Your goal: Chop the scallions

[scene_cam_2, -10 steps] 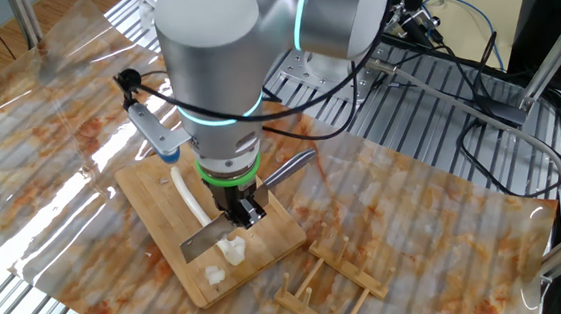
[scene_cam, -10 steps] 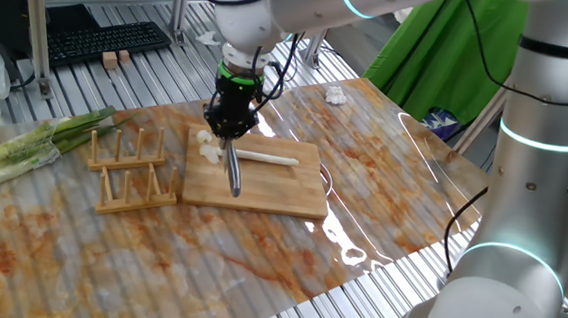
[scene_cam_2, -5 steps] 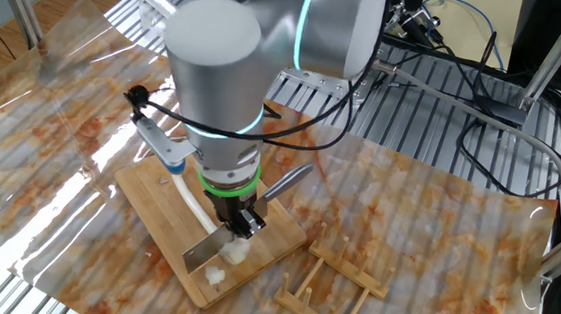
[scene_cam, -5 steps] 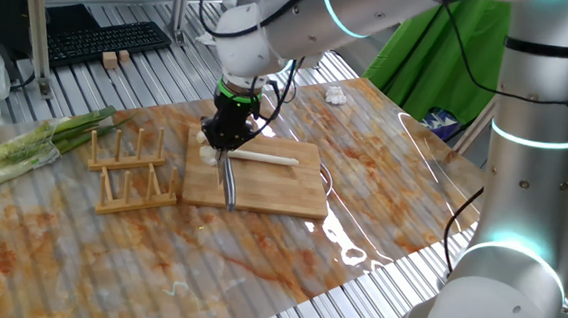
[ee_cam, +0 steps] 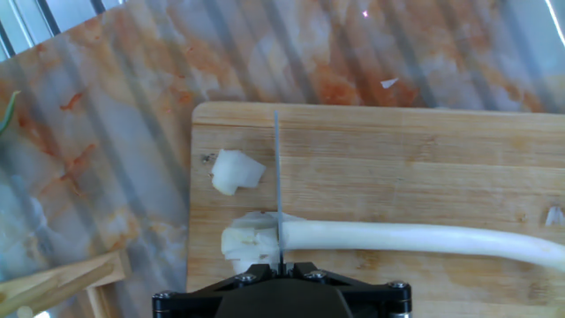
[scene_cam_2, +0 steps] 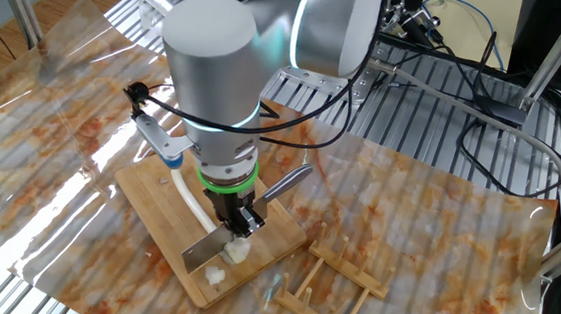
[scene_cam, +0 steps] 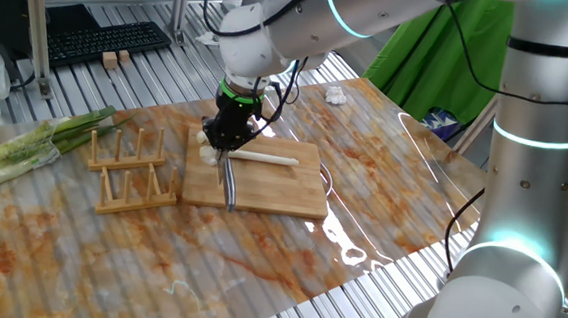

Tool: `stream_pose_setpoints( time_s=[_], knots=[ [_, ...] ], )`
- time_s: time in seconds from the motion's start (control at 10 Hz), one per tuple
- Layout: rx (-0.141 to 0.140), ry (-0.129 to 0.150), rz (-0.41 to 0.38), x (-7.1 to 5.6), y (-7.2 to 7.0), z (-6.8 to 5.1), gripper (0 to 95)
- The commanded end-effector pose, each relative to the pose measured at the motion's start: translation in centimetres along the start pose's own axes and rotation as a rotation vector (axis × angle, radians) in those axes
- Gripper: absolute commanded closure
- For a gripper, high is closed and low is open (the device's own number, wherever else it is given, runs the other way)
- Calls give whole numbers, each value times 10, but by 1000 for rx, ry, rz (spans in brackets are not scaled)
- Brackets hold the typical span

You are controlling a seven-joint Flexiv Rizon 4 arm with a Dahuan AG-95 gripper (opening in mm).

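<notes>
Slicing mid-cut — the gripper (scene_cam_2: 240,220), clamped on the knife (scene_cam_2: 207,247), presses through the scallions (ee_cam: 397,238) near the board's (ee_cam: 424,168) end; next, lift and shift along.

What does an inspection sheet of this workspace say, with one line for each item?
Surface: marbled table cover; wooden cutting board on it.
Job's things: scallions lying on the board, knife blade across the stalk near its cut end; cut pieces beside.
Clutter: wooden rack, leafy green stalks, white wad.
Grippers: pincer shut on the knife.
Cables: black cables behind the arm.
Surroundings: keyboard, green cloth.
</notes>
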State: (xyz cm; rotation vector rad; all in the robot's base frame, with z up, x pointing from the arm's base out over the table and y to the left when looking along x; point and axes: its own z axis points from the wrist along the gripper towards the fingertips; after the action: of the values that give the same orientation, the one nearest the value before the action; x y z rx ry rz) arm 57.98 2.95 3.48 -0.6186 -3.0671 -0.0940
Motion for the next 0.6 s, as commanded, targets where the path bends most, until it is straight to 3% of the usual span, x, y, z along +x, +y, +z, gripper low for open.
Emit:
stream_pose_setpoints(
  time_s=[0.1, 0.2, 0.4, 0.6],
  knots=[
    [15, 26, 3, 1, 0, -8, 950],
    [23, 35, 4, 1, 0, -17, 950],
    [41, 34, 1, 2, 0, -21, 950],
    [58, 43, 3, 3, -2, -35, 950]
  ],
)
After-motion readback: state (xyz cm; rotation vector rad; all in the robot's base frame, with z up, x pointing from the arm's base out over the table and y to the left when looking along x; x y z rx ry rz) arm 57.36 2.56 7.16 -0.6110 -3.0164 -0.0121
